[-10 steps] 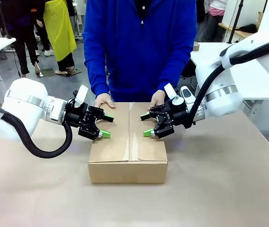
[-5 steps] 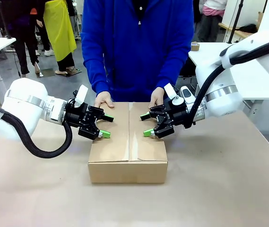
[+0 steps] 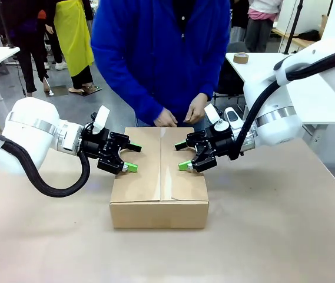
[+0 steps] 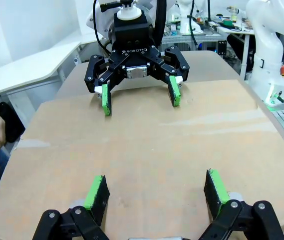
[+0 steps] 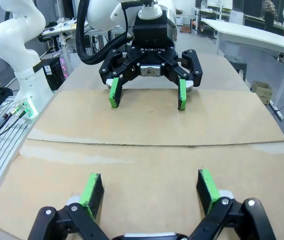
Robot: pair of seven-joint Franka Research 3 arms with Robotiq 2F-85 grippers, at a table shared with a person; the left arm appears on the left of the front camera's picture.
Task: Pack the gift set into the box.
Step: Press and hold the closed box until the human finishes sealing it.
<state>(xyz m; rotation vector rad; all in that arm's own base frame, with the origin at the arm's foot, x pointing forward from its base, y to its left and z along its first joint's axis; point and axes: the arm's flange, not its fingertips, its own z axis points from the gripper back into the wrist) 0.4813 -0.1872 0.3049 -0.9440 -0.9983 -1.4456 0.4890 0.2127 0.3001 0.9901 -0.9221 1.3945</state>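
The box sits mid-table with its top flaps folded shut, the seam running away from me. My left gripper hovers open over the left flap, and my right gripper hovers open over the right flap, the two facing each other. In the left wrist view my open left gripper lies low above the cardboard, with the right gripper opposite. The right wrist view mirrors this: right gripper, box top, left gripper. Whether the pads touch the flaps is unclear. The gift set is hidden.
A person in a blue top stands at the far edge, hands held together just above the box's back edge. The brown tabletop spreads around the box. A tape roll rests on a white table at back right.
The person's hands have lifted off the box's far edge and come together above it, and the body has leaned left. Both grippers and the box stay put.
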